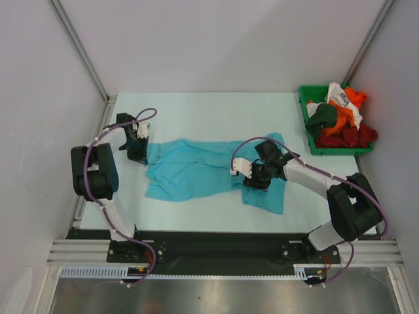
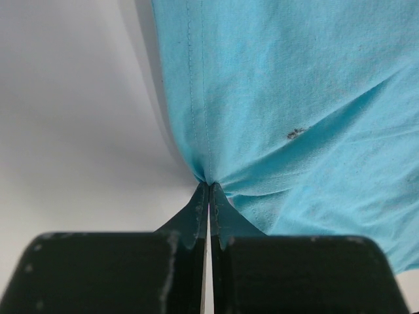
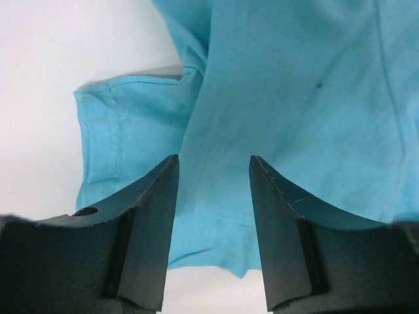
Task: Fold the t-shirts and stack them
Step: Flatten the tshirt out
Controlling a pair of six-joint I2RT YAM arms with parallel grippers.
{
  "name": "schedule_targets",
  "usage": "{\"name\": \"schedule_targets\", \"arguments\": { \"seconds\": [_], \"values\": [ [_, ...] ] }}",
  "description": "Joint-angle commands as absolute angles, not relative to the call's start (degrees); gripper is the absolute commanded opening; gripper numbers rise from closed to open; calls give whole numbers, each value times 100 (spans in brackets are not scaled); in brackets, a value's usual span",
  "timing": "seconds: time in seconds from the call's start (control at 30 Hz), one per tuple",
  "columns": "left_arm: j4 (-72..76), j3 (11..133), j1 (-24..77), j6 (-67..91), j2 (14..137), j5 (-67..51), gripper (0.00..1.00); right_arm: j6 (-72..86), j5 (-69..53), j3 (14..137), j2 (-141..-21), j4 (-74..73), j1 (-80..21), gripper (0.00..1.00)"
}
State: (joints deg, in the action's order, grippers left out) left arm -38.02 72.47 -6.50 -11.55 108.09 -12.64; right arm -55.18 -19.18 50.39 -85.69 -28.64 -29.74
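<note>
turquoise t-shirt pinched in left gripper; right gripper parted above; bin well apart.

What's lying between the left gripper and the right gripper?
Only the turquoise t-shirt, as the top view shows. The left gripper is shut on its edge; the right gripper hangs open over its other end.

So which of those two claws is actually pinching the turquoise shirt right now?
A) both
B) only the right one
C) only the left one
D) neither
C: the left gripper is shut on a bunched edge of the turquoise t-shirt, while the right gripper holds its jaws apart over the cloth.
</note>
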Motion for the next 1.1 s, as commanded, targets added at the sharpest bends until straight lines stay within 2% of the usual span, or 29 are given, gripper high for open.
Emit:
{"name": "schedule_targets", "arguments": {
  "seconds": [0.0, 0.73, 1.07],
  "values": [
    [-3806, 7339, -668, -1213, 10679, -1274, 0, -5476, -2013, 5212, -8736, -2804, -3032, 52],
    [-3805, 7383, -642, -1230, 10802, -1230, 1, -5467, -1837, 5335, -9237, -2505, -3103, 51],
    [-3771, 7374, -642, -1230, 10846, -1239, 1, -5423, -1661, 5256, -9299, -2364, -3103, 43]
  ]
}}
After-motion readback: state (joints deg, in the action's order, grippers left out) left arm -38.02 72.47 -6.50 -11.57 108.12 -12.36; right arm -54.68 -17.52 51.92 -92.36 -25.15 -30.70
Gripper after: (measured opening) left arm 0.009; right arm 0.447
